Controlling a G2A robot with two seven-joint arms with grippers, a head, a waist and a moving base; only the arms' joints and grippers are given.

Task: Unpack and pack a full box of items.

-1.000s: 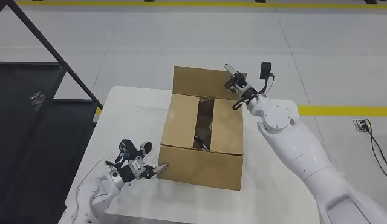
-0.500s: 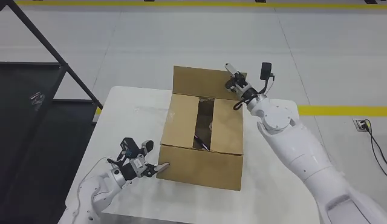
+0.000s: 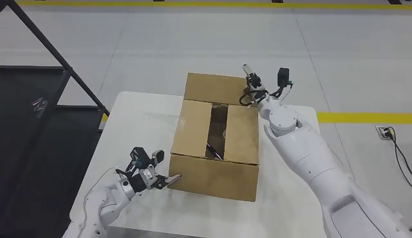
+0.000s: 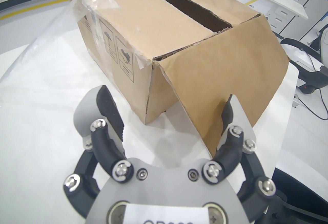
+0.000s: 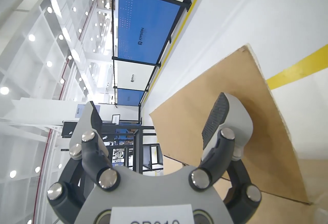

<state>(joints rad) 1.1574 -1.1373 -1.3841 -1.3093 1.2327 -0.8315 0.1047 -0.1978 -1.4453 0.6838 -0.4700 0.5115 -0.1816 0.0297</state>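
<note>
Your box (image 3: 215,151) sits mid on the table (image 3: 135,128) w/ black picture marks (image 4: 118,56) on its side, left gripper (image 4: 166,97) spread wide by the near flap (image 4: 225,61) & right gripper (image 5: 156,102) spread wide by the far flap (image 5: 230,107).

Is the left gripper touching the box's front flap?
Cannot tell. In the left wrist view a corner of the front flap sits between the open fingers of the left gripper; one pad overlaps it, contact unclear.
</note>
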